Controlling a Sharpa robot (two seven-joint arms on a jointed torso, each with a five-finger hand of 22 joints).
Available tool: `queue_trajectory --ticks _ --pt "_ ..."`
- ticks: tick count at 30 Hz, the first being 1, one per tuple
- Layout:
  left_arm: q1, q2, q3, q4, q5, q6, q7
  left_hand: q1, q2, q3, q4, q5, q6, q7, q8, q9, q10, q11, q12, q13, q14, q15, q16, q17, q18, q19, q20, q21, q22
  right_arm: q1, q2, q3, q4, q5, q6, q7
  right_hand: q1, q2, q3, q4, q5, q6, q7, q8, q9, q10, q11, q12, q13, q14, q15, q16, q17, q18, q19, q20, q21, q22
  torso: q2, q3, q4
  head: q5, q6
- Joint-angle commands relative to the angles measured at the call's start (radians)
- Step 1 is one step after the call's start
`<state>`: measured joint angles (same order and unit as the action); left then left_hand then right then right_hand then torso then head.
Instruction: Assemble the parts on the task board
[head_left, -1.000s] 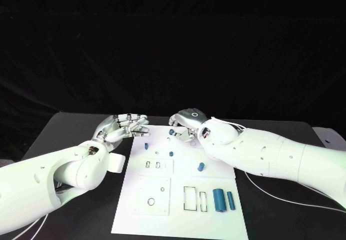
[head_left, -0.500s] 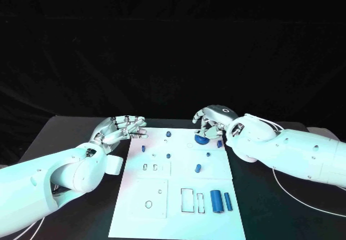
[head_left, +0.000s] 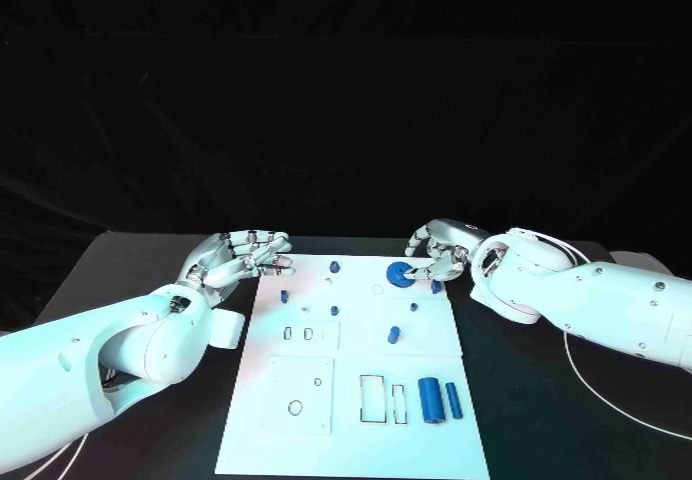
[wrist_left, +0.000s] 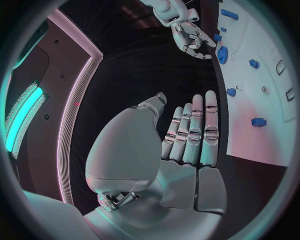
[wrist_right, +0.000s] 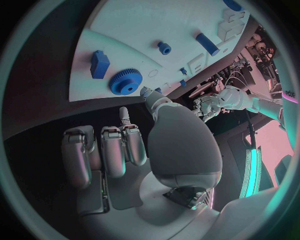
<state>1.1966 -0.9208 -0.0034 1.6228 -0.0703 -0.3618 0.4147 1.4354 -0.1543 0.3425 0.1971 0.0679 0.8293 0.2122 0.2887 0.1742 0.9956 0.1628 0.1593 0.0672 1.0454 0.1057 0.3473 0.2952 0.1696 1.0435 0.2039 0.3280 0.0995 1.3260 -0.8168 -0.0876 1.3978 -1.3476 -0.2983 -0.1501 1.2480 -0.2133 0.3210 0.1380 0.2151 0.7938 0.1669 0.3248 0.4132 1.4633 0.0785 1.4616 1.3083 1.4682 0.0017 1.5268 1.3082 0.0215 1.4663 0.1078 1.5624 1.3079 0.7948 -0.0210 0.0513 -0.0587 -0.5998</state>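
The white task board (head_left: 353, 375) lies in the middle of the black table. A blue gear (head_left: 400, 273) lies flat near its far right corner. My right hand (head_left: 440, 250) is just to the right of the gear, fingers curled and holding nothing. Its thumb tip comes close to the gear (wrist_right: 127, 81); whether they touch I cannot tell. My left hand (head_left: 238, 258) hovers at the board's far left corner, fingers (wrist_left: 194, 130) straight and empty. Small blue parts (head_left: 335, 267) (head_left: 392, 335) are scattered on the board. Two blue cylinders (head_left: 430, 400) lie at the near right.
A small blue block (wrist_right: 99, 63) lies beside the gear, close to the board's right edge. Rectangular and round slots (head_left: 375, 397) are cut into the board's near half. Black table (head_left: 144, 260) surrounds the board on both sides.
My right hand has moved right, from over the board's far middle to its far right edge, and the blue gear now lies uncovered on the board. The left hand has barely moved.
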Motion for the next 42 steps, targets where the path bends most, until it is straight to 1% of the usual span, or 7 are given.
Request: queue_trajectory --ticks 1,11,24,31,35,37,42 --pt "0.001 0.001 0.001 0.001 0.002 0.019 0.005 -0.009 0.000 0.005 0.002 -0.006 -0.006 0.013 -0.005 0.001 -0.001 0.006 -0.007 -0.001 0.004 0.005 -0.002 0.002 0.013 0.004 0.000 0.004 -0.001 -0.006 0.007 0.000 -0.007 0.021 0.053 -0.019 0.008 0.001 -0.008 0.000 0.003 -0.008 -0.002 0.003 0.001 0.021 0.002 0.005 0.154 0.079 0.006 0.005 0.137 -0.020 0.101 0.007 0.005 0.258 0.001 0.0000 0.0018 0.001 -0.002" --pt "0.001 0.001 0.001 -0.001 0.002 0.020 0.005 -0.009 0.000 0.005 0.002 -0.006 -0.006 0.013 -0.005 0.001 -0.001 0.006 -0.007 -0.001 0.004 0.005 -0.002 0.002 0.013 0.004 0.000 0.004 -0.001 -0.016 0.035 -0.002 -0.036 0.018 0.050 -0.018 0.009 0.003 -0.012 0.003 0.004 -0.014 0.000 0.004 0.001 0.020 0.004 0.006 0.156 0.079 0.007 0.006 0.140 -0.021 0.104 0.008 0.008 0.262 0.000 -0.0017 0.0023 0.002 -0.007" --pt "0.001 0.002 0.001 -0.003 0.002 0.024 0.002 -0.009 0.000 0.005 0.002 -0.006 -0.006 0.013 -0.005 0.001 -0.001 0.006 -0.007 -0.001 0.004 0.005 -0.002 0.002 0.013 0.004 0.000 0.004 -0.001 -0.022 0.061 -0.002 -0.063 0.022 0.032 -0.017 0.014 0.012 -0.010 0.007 0.006 -0.015 0.001 0.007 0.001 0.019 0.005 0.007 0.156 0.079 0.009 0.007 0.142 -0.021 0.105 0.010 0.008 0.263 0.000 -0.0013 0.0015 0.006 -0.010" --pt "0.001 0.002 0.001 -0.004 0.002 0.027 0.001 -0.010 0.000 0.007 0.001 -0.007 -0.007 0.013 -0.005 0.002 0.000 0.006 -0.010 -0.001 0.004 0.005 -0.004 0.005 0.013 0.004 0.000 0.003 -0.002 -0.023 0.064 -0.002 -0.070 0.007 0.038 -0.020 0.026 0.021 0.000 0.006 0.006 -0.007 0.000 0.018 0.004 0.023 0.005 0.014 0.164 0.080 0.009 0.009 0.147 -0.021 0.105 0.011 0.008 0.263 0.000 -0.0014 0.0004 0.006 -0.011" --pt "0.001 0.002 0.001 -0.004 0.002 0.028 0.000 -0.010 0.000 0.007 0.001 -0.007 -0.007 0.013 -0.005 0.002 0.000 0.006 -0.010 -0.001 0.004 0.005 -0.004 0.005 0.013 0.004 0.000 0.003 -0.002 -0.024 0.065 -0.002 -0.070 -0.013 0.043 -0.020 0.063 0.029 0.033 -0.015 0.005 0.005 -0.001 0.030 0.004 0.024 0.003 0.017 0.167 0.080 0.008 0.011 0.150 -0.021 0.105 0.010 0.008 0.263 0.000 -0.0012 -0.0001 0.007 -0.011" --pt "0.001 0.002 0.001 -0.004 0.002 0.029 -0.001 -0.010 0.000 0.007 0.001 -0.007 -0.007 0.013 -0.005 0.002 0.000 0.006 -0.010 -0.001 0.004 0.005 -0.004 0.005 0.013 0.004 0.000 0.003 -0.002 -0.024 0.065 -0.002 -0.069 -0.036 0.048 -0.022 0.085 0.035 0.063 -0.030 -0.010 0.017 -0.003 0.035 0.003 0.027 0.001 0.022 0.172 0.081 0.007 0.012 0.153 -0.021 0.105 0.009 0.008 0.263 0.000 -0.0013 0.0006 0.006 -0.012" --pt "0.001 0.002 0.001 -0.004 0.002 0.030 -0.003 -0.010 0.000 0.007 0.001 -0.007 -0.007 0.013 -0.005 0.002 0.000 0.006 -0.010 -0.001 0.004 0.005 -0.004 0.005 0.013 0.004 0.000 0.003 -0.002 -0.025 0.065 -0.003 -0.067 -0.072 0.062 -0.027 0.093 0.033 0.100 -0.043 -0.008 0.035 -0.006 0.040 -0.001 0.035 -0.001 0.031 0.182 0.081 0.005 0.014 0.156 -0.021 0.105 0.008 0.008 0.263 0.000 -0.0015 0.0014 0.004 -0.012"
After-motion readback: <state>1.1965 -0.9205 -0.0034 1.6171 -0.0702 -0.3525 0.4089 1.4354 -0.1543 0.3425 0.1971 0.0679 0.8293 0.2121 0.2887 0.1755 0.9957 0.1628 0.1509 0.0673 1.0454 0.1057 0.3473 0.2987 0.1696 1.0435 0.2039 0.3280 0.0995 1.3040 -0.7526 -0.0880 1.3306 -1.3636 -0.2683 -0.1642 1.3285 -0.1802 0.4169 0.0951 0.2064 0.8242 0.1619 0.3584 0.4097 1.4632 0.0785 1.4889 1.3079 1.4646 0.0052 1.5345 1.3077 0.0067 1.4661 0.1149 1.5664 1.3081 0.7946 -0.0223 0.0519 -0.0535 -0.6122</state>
